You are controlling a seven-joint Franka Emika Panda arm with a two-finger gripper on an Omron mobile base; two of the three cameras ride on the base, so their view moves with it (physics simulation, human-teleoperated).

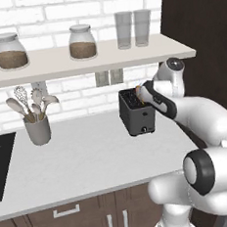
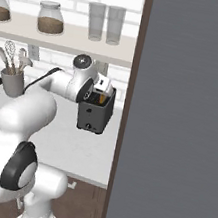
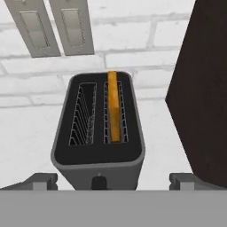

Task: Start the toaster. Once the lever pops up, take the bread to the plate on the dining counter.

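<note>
The small boxy dark grey toaster (image 3: 98, 133) stands on the white counter (image 1: 85, 157) by the brick wall, 1 golden-crusted bread slice (image 3: 113, 106) upright in the right of its 2 slots. My fingers (image 3: 108, 181) hover spread wide just above it, holding nothing. I judge I'm on starting it: next, press its lever. Behind: 2 wall switches (image 3: 53, 26).

No legible text, labels or numbers, seemingly, on any surface.
</note>
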